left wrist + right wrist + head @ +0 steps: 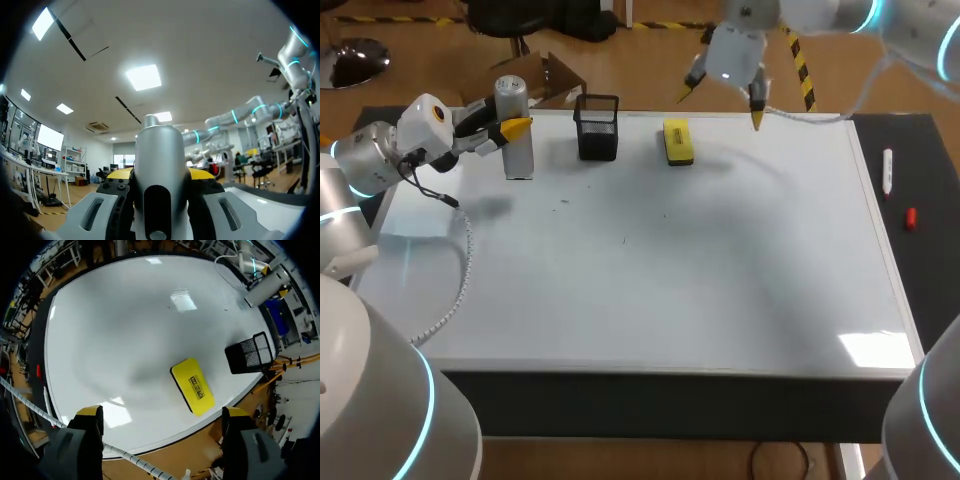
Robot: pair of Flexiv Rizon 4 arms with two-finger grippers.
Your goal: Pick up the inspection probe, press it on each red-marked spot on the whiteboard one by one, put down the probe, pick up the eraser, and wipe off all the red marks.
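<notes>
The inspection probe (516, 135), a silver cylinder, is held upright in the air over the far left of the whiteboard (650, 260). My left gripper (513, 128) is shut around its middle. In the left wrist view the probe (160, 165) fills the gap between the fingers. The yellow eraser (678, 141) lies flat near the board's back edge. Above and slightly right of it hangs my right gripper (722, 105), open and holding nothing. The right wrist view shows the eraser (193, 386) on the board ahead of the open gripper (162, 412), and the probe (267, 287) far beyond. I see no red marks on the board.
A black mesh holder (597, 127) stands between probe and eraser, also in the right wrist view (250, 352). On the dark strip right of the board lie a white marker (887, 170) and a small red cap (910, 218). A cable (460, 280) trails over the board's left part.
</notes>
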